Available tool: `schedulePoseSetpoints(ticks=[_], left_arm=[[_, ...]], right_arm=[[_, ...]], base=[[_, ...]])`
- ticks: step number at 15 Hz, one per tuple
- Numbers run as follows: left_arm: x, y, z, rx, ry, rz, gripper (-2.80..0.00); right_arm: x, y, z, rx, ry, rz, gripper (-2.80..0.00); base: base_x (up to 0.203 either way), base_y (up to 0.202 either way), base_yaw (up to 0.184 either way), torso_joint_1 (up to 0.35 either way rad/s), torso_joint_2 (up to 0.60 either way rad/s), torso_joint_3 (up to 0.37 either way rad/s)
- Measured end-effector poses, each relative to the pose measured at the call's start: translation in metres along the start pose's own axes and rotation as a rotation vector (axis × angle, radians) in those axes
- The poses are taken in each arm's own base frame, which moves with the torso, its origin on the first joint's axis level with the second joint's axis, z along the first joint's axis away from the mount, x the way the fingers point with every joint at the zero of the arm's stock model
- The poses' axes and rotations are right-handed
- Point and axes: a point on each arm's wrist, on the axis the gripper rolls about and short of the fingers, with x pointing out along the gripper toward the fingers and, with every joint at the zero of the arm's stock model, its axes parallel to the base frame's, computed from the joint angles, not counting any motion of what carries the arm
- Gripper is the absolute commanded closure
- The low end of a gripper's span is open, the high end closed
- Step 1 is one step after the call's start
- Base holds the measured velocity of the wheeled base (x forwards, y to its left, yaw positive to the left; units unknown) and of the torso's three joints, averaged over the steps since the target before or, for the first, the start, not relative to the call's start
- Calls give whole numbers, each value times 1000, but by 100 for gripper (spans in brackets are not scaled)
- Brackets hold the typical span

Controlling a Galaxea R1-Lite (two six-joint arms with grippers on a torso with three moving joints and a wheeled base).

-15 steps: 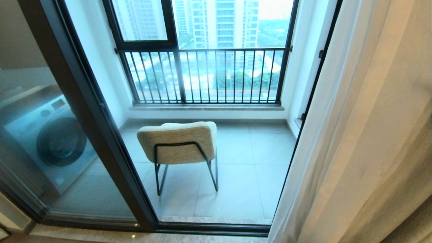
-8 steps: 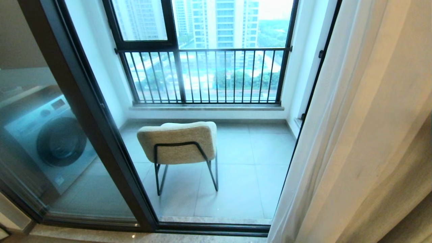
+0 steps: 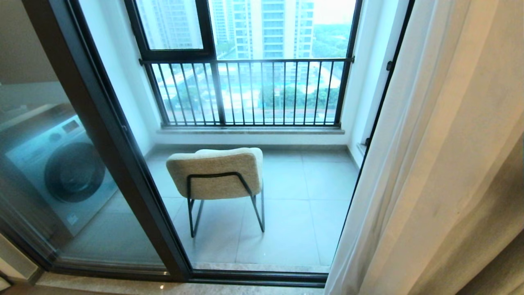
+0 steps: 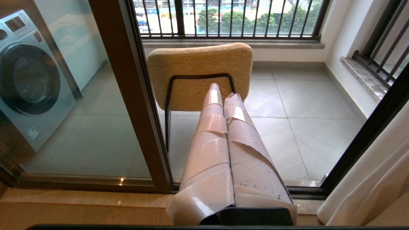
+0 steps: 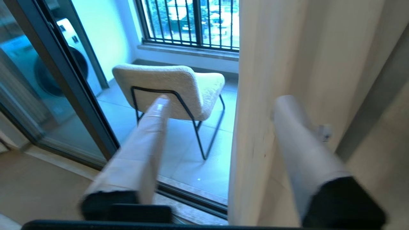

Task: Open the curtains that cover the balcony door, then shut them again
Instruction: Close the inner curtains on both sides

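On your far left, behind the glass, sits the washing machine [image 3: 61, 164]. Next comes the balcony door [image 3: 118, 135], its dark frame running down to the sill. The chair [image 3: 217, 172] stands on the balcony floor in the uncovered gap.

Left pincer [image 4: 223, 92]: parked low in front of the door, fingers pressed together, holding nothing.

Right pincer [image 5: 220, 105]: jaws still apart, straddling the near edge of the curtains [image 3: 430, 164]; one finger [image 5: 140, 143] is on the door side, the other on the fabric side.

The curtains are bunched at the right, door mostly uncovered. Over the last second their dark inner fold at far right has shifted slightly, while the door and chair kept their places.

Judgement: opening looks done; you are taking hold of the edge to draw it left. Grip not yet confirmed.
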Motion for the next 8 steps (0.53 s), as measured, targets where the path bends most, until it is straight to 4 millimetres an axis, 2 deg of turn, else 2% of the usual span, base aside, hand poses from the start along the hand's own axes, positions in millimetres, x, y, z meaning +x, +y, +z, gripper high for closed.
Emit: schedulePoseSetpoints(ticks=[8], left_arm=[[0, 0, 0, 0, 0, 0, 0]], right_arm=[[-23, 17, -29, -139, -24, -176, 0]], base=[[0, 0, 0, 0, 0, 0]])
